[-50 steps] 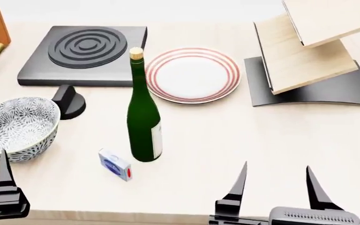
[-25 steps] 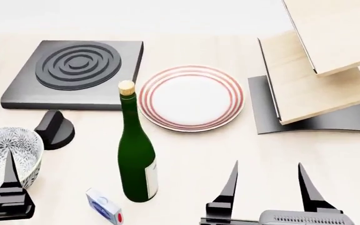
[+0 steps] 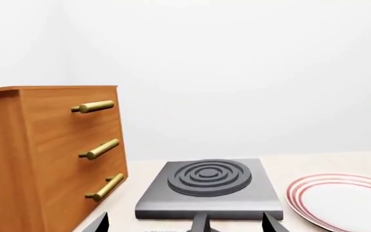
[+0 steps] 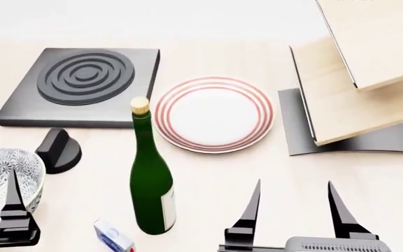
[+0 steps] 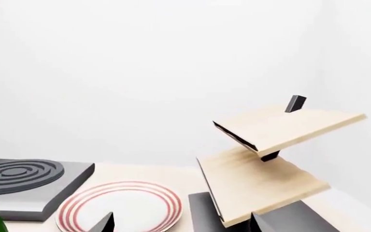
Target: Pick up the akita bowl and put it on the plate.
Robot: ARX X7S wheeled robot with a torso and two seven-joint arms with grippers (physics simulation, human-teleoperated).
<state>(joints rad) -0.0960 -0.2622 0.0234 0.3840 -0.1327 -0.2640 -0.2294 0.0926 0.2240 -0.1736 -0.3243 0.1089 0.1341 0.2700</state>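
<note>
A pale wooden desk (image 4: 257, 173) is backed by plain white walls (image 3: 237, 72), and a brown drawer cabinet (image 3: 50, 154) with brass handles is seen beside it.

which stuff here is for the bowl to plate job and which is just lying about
For the job:
bowl
plate

Just lying about:
green bottle
stove burner
black knob
small box
wooden rack
drawer cabinet

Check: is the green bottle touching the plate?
Apart. In the head view, the green bottle stands nearer the robot than the plate, and bare table shows between the bottle's base and the plate's rim.
</note>
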